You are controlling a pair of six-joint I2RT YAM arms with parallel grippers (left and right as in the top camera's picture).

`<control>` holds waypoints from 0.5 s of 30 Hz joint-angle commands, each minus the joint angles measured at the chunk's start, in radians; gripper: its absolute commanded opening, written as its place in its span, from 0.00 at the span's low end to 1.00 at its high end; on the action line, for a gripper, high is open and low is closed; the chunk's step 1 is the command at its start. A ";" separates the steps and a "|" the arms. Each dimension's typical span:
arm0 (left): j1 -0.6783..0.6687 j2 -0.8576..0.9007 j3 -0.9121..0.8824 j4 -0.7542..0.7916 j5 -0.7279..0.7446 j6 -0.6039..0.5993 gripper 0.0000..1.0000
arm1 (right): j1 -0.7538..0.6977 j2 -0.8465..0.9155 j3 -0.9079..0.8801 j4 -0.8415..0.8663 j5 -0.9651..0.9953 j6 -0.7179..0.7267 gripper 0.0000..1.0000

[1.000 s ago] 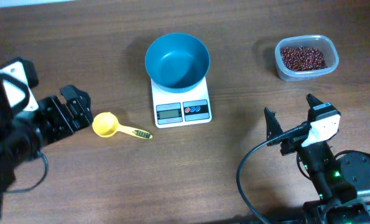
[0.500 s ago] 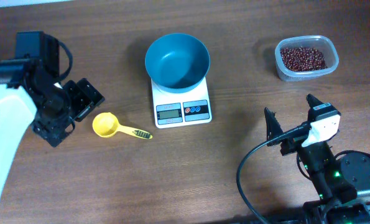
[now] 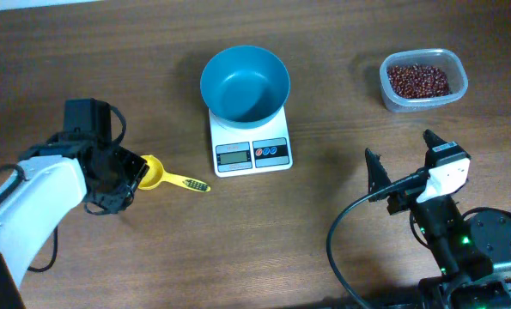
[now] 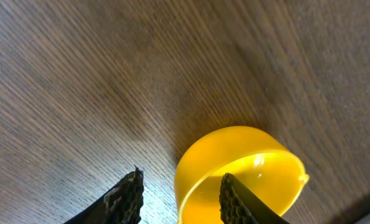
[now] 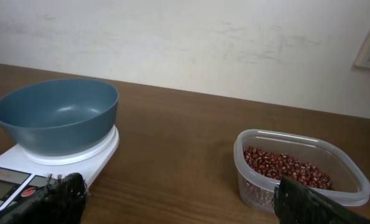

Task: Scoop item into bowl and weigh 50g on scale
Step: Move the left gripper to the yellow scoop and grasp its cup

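Observation:
The teal bowl (image 3: 244,81) (image 5: 54,112) sits empty on the white scale (image 3: 251,153) (image 5: 10,174). The dark red beans (image 3: 418,80) (image 5: 284,168) lie in a clear tub (image 3: 457,90) at the far right. A yellow scoop (image 3: 156,174) (image 4: 247,155) lies left of the scale. My left gripper (image 3: 136,172) (image 4: 181,179) is down at the scoop's cup, one finger inside it and the other outside; a strip of table shows between the outer finger and the cup wall. My right gripper (image 3: 399,150) (image 5: 178,202) stands wide open and empty, facing the tub and scale.
The scoop's handle (image 3: 189,182) points right toward the scale's front corner. A black cable (image 3: 345,223) loops beside the right arm near the front edge. Bare wooden table (image 3: 324,112) lies between scale and tub.
The left arm swung right and down onto the scoop's cup, and its jaws have narrowed around the cup wall. The right arm, bowl, scale and tub have not moved.

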 commanded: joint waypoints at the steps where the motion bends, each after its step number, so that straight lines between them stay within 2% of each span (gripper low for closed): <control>1: -0.054 0.005 -0.011 0.014 0.000 -0.040 0.43 | 0.006 -0.006 -0.008 -0.002 0.002 0.011 0.99; 2: -0.076 0.005 -0.011 0.014 -0.015 -0.043 0.49 | 0.006 -0.006 -0.008 -0.002 0.002 0.011 0.99; 5: -0.112 0.005 -0.011 0.013 -0.059 -0.043 0.50 | 0.006 -0.006 -0.008 -0.002 0.002 0.011 0.99; 6: -0.112 0.005 -0.011 0.009 -0.075 -0.043 0.54 | 0.006 -0.006 -0.008 -0.002 0.002 0.011 0.99; 11: -0.112 0.005 -0.021 0.009 -0.116 -0.074 0.45 | 0.006 -0.006 -0.008 -0.002 0.002 0.011 0.99; 13: -0.112 0.005 -0.045 0.019 -0.126 -0.087 0.45 | 0.006 -0.006 -0.008 -0.002 0.002 0.011 0.99; 14: -0.112 0.005 -0.068 0.048 -0.124 -0.087 0.38 | 0.006 -0.006 -0.008 -0.002 0.002 0.011 0.99; 15: -0.112 0.005 -0.075 0.053 -0.122 -0.100 0.19 | 0.006 -0.006 -0.008 -0.002 0.002 0.011 0.99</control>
